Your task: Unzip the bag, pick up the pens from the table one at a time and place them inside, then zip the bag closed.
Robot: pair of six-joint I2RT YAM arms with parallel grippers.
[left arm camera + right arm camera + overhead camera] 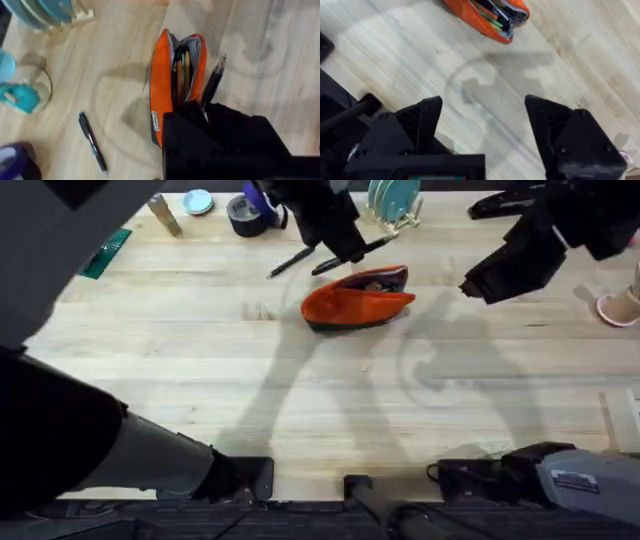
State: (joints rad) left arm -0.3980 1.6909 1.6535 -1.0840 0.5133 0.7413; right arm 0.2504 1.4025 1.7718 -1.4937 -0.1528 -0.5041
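The bag [355, 302] lies unzipped on the worktop [300, 400], its mouth gaping, with dark and coloured things already inside, though I can't say whether one is a task pen. The left claw [207, 107] hangs just over the bag's near end, clenched on a pen [214, 82] whose tip juts out ahead of it, alongside the open mouth and not yet in. A second pen [291, 261] lies loose on the worktop, off to the side of that claw and apart from the bag. The right claw [482, 125] hovers released, fingers wide, with the bag well ahead of it and nothing between its fingers. So, as I judge it, the unzipping is done and the first pen is on its way in; what's left is dropping it through the opening, fetching the loose pen, and then running the zipper shut, probably with the right claw steadying the bag.
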